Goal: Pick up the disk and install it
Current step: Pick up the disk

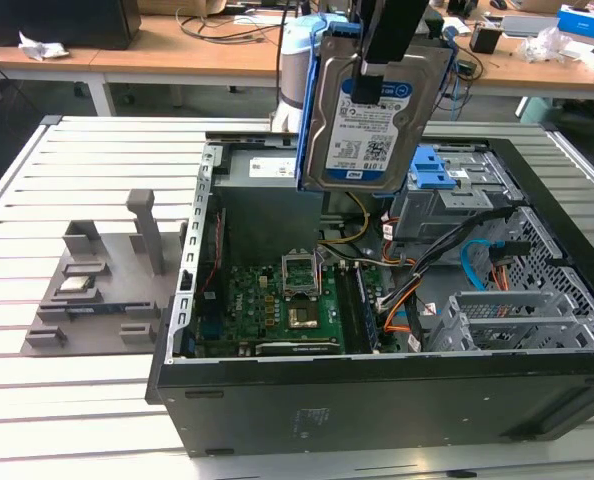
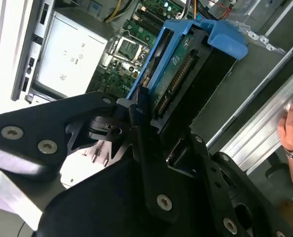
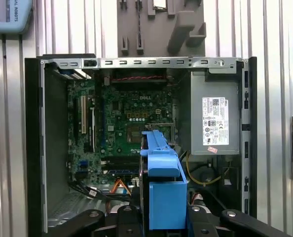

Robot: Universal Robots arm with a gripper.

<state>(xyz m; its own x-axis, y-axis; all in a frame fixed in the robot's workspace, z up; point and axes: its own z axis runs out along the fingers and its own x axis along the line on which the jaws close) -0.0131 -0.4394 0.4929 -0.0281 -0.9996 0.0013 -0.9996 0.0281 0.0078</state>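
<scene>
The disk [image 1: 369, 118], a silver hard drive with a white-and-blue label in a blue caddy, hangs upright above the open computer case [image 1: 377, 400]. It is over the back middle of the case, in front of the grey power supply. My gripper [image 1: 369, 82] is shut on its upper edge from above. In the second wrist view the black fingers [image 2: 136, 116] clamp the caddy's end, and the disk [image 2: 178, 74] shows its connector edge. In the first wrist view the blue caddy of the disk [image 3: 161, 177] stands out from my gripper [image 3: 159, 219] over the motherboard.
Inside the case lie the motherboard [image 1: 277, 300], the grey power supply [image 3: 213, 116], a blue latch piece [image 1: 439, 168], a metal drive cage [image 1: 517, 320] and loose cables [image 1: 477, 265]. A grey fixture [image 1: 97, 275] sits at the exterior view's left. A person's hand [image 2: 292, 131] is near the case's side.
</scene>
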